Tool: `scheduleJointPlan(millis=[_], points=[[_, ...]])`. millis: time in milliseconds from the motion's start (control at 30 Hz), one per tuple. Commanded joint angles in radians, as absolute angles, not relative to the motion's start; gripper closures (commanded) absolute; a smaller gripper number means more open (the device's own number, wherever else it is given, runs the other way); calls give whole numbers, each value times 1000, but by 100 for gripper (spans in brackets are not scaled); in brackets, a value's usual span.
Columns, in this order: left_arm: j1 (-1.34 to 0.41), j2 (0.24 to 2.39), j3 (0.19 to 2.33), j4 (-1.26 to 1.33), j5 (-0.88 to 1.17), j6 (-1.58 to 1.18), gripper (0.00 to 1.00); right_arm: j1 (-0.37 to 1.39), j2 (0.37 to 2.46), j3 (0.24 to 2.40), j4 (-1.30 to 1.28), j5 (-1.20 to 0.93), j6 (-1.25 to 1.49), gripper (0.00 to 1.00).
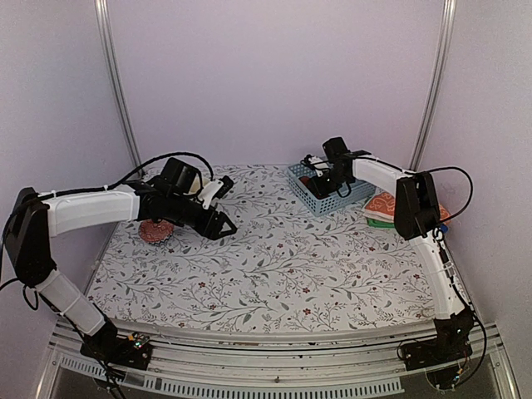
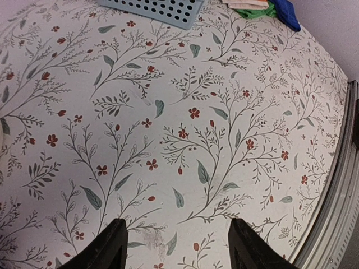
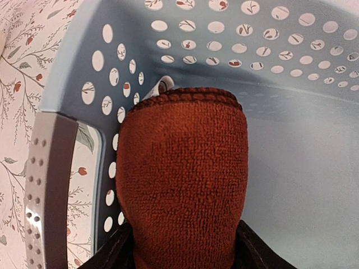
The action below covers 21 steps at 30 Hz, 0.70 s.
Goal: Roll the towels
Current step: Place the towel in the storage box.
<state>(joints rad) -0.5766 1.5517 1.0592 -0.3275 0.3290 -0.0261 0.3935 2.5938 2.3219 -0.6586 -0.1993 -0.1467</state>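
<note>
Inside the pale blue basket (image 3: 291, 84), at the far right of the table (image 1: 274, 274), you see the rust-brown towel (image 3: 182, 185) rolled into a cylinder, its stitched hem toward the perforated wall. The right gripper (image 3: 182, 249) reaches into the basket with one finger on either side of the roll, close against its flanks; you cannot tell whether they press on it or merely stand beside it. Just beside the basket, at the table's right edge, lies a pile: an orange white-patterned towel (image 1: 384, 204) on top, with a green towel (image 2: 252, 10) and a royal-blue towel (image 2: 287, 12) under it. On the left side of the table a reddish patterned roll (image 1: 156, 231) rests beneath the left arm. The left gripper (image 2: 176, 246) hangs over the floral table covering, its fingers spread apart.
</note>
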Motion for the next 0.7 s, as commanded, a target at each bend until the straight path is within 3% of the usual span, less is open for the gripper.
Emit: scheduleJointPlan(millis=[0, 200, 567, 600, 633, 667], points=[[-565, 1562, 1073, -331, 344, -17, 37, 390, 2501, 2298, -665, -206, -169, 36], [-564, 1564, 1075, -333, 351, -15, 37, 389, 2426, 2272, -694, -219, -185, 24], [-564, 1549, 1077, -337, 334, -12, 37, 373, 2293, 2233, -747, -291, -218, 19], [-564, 1545, 1076, -336, 330, -9, 37, 371, 2268, 2214, -745, -317, -222, 13], [-563, 1541, 1076, -336, 327, -6, 37, 370, 2233, 2190, -742, -348, -226, 1], [-563, 1535, 1073, -333, 324, -2, 36, 370, 2197, 2166, -743, -377, -227, 1]])
